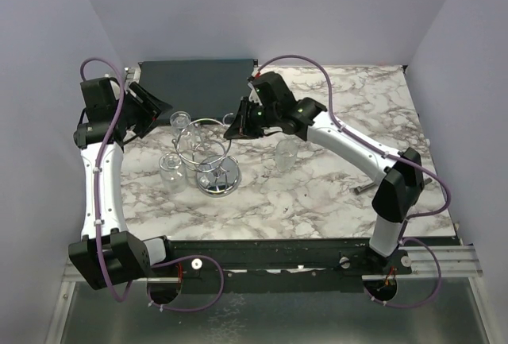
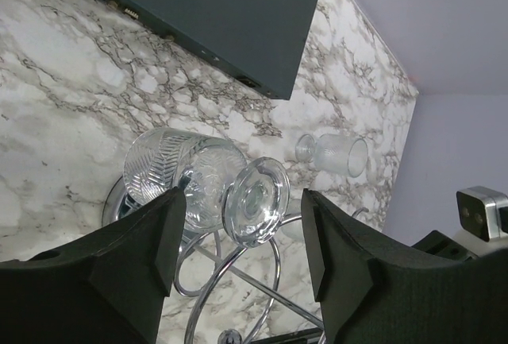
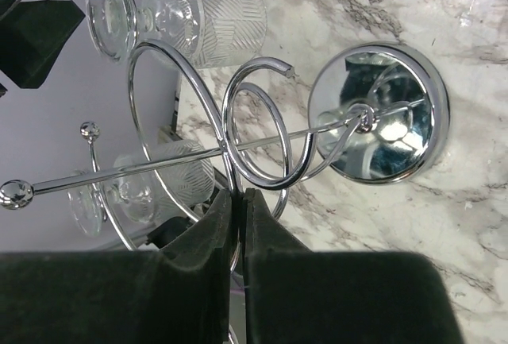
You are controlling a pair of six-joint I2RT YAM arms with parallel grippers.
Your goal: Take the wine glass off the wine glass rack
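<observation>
Chrome wire of the wine glass rack [image 1: 208,149] carries the wine glass [image 2: 198,181] upside down on its far-left loop, foot up and bowl down, so its long axis is about vertical. The left gripper [image 2: 242,237] is the nearer one. Its fingers are spread wide and the round foot sits just ahead, between them, touching neither. The right gripper [image 3: 236,201] has its fingers pressed together - it seems on one wire loop, steadying the rack. I judge the left must advance, close near the stem, then slide the glass out of its loop.
</observation>
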